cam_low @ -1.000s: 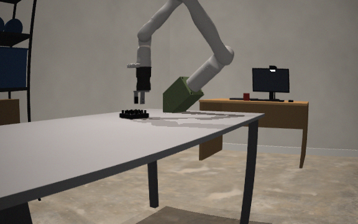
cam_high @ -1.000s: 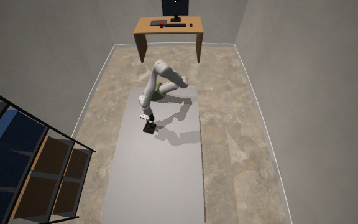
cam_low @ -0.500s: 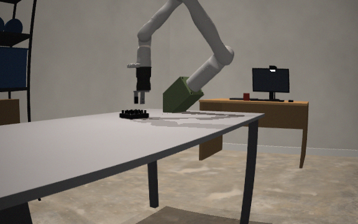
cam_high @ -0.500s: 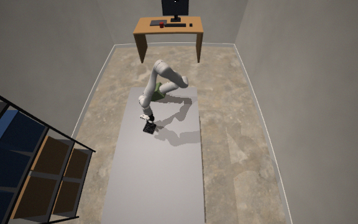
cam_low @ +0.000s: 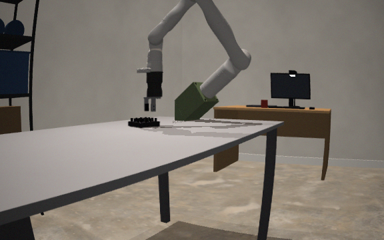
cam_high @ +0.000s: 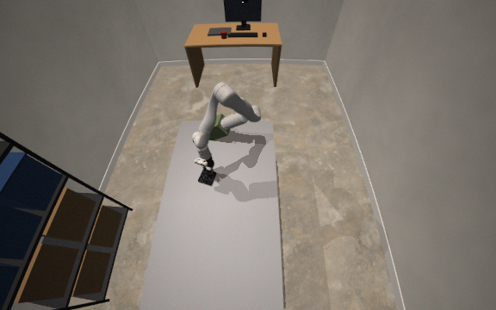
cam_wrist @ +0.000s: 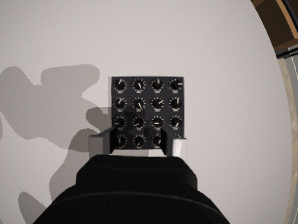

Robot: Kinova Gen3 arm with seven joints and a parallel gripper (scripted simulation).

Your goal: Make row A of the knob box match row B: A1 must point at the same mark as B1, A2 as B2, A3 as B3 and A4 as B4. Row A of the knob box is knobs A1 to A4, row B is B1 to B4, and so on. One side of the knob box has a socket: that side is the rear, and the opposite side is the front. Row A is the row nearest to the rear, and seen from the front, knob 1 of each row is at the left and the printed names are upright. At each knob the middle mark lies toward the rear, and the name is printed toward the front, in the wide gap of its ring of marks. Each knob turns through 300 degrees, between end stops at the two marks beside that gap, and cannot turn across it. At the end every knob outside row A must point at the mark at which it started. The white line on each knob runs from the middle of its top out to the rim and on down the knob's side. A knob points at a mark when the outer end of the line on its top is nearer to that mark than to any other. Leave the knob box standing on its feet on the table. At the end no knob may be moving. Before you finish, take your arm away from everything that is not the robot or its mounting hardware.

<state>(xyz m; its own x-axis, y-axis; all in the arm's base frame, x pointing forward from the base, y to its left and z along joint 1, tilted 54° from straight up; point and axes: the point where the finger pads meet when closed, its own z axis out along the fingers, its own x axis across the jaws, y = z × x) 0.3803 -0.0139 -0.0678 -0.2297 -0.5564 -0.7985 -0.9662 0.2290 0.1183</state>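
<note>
The knob box is a small black square box with a grid of dark knobs; it stands flat on the grey table. It also shows in the top view and the exterior view. My gripper hangs above the box, fingers pointing down, open and empty, with a clear gap to the knobs. In the wrist view my gripper has its fingertips over the box's near row. The white lines on the knobs can be seen in the wrist view.
The arm's green base block sits on the table behind the box. A shelf rack stands left of the table. A wooden desk with a monitor is at the far wall.
</note>
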